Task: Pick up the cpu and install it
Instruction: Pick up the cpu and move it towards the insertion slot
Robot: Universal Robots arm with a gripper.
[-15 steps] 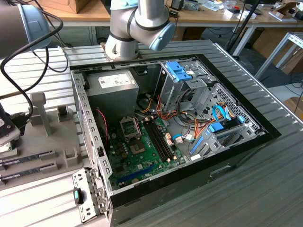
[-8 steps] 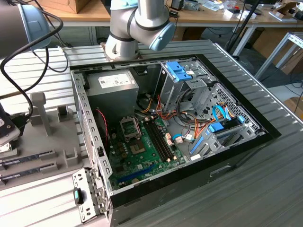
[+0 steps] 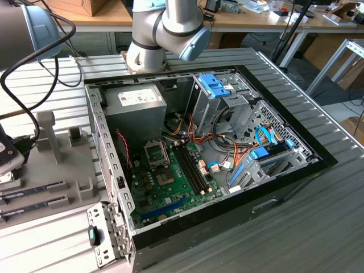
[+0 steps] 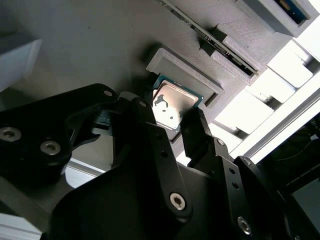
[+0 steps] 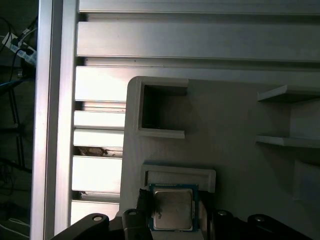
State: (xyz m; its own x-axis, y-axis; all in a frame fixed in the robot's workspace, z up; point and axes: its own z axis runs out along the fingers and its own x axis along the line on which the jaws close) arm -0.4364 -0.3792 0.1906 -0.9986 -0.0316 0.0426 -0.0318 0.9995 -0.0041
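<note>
The cpu (image 4: 172,106), a small flat square chip with a silvery top and a thin green rim, lies at the lip of a shallow nest in the grey holder block (image 4: 100,45). My gripper (image 4: 169,119) straddles it, one black finger (image 4: 145,117) against one edge and the other against the opposite edge, shut on the chip. In the first wrist view the cpu (image 5: 172,210) sits between the same fingers of the gripper (image 5: 175,214), just below the nest's raised ledge (image 5: 178,176). The silvery socket frame (image 3: 156,152) stands open on the green motherboard inside the case.
The open computer case (image 3: 273,187) lies on the slatted metal table (image 3: 318,227), with a grey power-supply box (image 3: 135,105), blue-tabbed drive cages (image 3: 219,85) and loose cables. Memory sticks (image 3: 31,193) lie in the grey holder at the exterior view's left. The arm's base (image 3: 147,54) stands behind the case.
</note>
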